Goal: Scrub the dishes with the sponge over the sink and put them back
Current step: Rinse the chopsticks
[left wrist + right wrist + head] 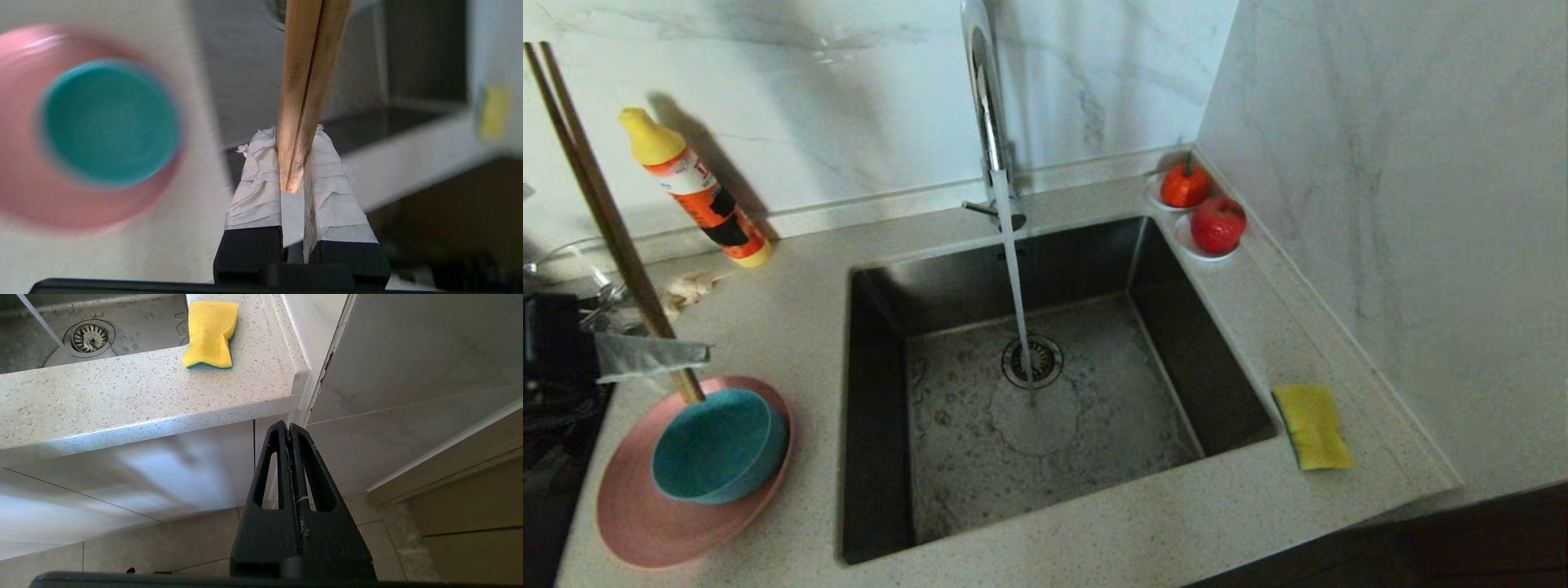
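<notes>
My left gripper hovers over the left counter, shut on two thin wooden sticks that slant up and away from it. In the left wrist view the taped fingers pinch the sticks near their lower ends. Just below the gripper, the teal bowl sits in the pink plate. The dark sink has water running from the chrome tap onto its drain. The yellow sponge lies on the counter right of the sink. My right gripper hangs shut and empty below the counter edge.
An orange detergent bottle stands near the back wall on the left. Two white saucers with red fruit stand in the back right corner. A marble wall closes off the right side. Dark clutter sits at the far left edge.
</notes>
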